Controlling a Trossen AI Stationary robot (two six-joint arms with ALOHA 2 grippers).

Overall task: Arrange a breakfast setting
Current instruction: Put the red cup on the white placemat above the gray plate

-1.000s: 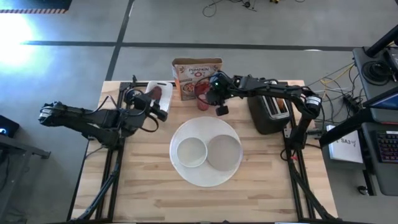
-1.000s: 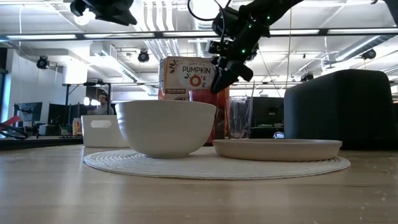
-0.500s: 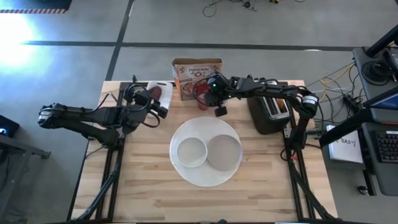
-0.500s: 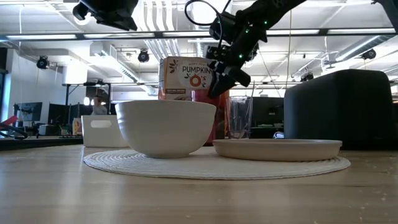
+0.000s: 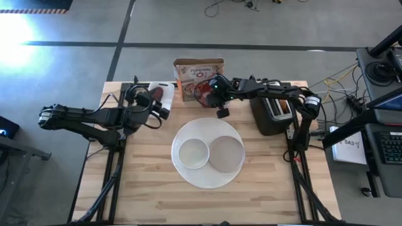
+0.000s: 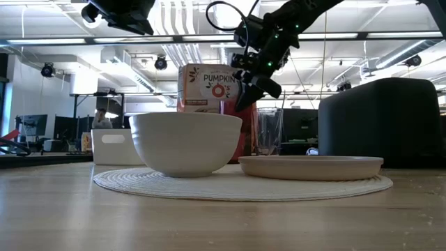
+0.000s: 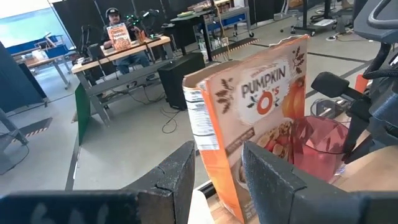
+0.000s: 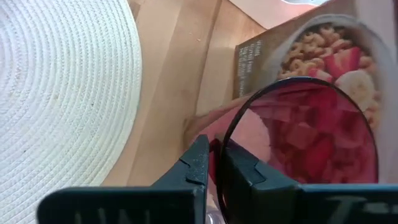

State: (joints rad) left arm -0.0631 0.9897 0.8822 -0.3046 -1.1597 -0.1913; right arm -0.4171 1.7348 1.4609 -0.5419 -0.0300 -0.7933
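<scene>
High view, left to right: the left claw (image 5: 164,113) hangs over the back-left of the table (image 5: 144,188), near the white rectangular tray (image 5: 164,90). In its wrist view its fingers stand partly apart with nothing between them.

Next comes one cereal box (image 5: 199,76) at the back edge, and just in front of it one pink cup (image 5: 204,93). The right claw (image 5: 211,89) has pinched shut on the cup's rim; the right wrist view shows one finger (image 8: 194,163) outside the wall and one inside.

The step in hand looks like carrying the cup to the setting. To do it well, lift straight up first so the cup clears the box and the one clear glass (image 6: 268,131) beside it, keep it upright, then set it down beside the place mat rather than on the crockery.

In the middle lies one big round white place mat carrying one small white bowl (image 5: 192,152) and one small pale round plate (image 5: 226,154), side by side. Further right stands one dark toaster (image 5: 271,115). I can't pick out a spoon or bread ring.
</scene>
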